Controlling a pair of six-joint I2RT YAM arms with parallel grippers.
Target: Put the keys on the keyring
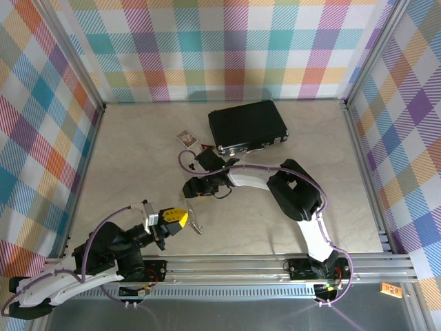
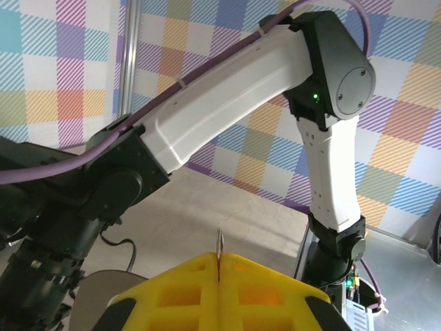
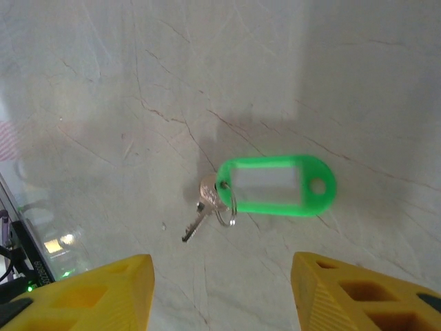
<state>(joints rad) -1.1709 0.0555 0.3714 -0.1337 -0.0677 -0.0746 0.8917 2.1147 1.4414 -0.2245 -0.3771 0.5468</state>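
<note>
In the right wrist view a small silvery key (image 3: 202,207) lies flat on the marble table, joined by a little split ring to a bright green plastic tag (image 3: 277,187). My right gripper (image 3: 222,279) hovers just above it, open, its yellow fingers (image 3: 103,293) on either side and nothing between them. From above, the right gripper (image 1: 193,187) sits mid-table. My left gripper (image 1: 174,219) at the near left is shut on the keyring (image 1: 196,225), a silvery loop sticking out to the right. In the left wrist view the keyring (image 2: 220,249) shows edge-on between the closed yellow pads (image 2: 172,296).
A black rectangular case (image 1: 248,126) lies at the back of the table. A small patterned card box (image 1: 186,138) and a red tag (image 1: 204,145) lie just left of it, close behind the right wrist. Checkered walls enclose the table on three sides.
</note>
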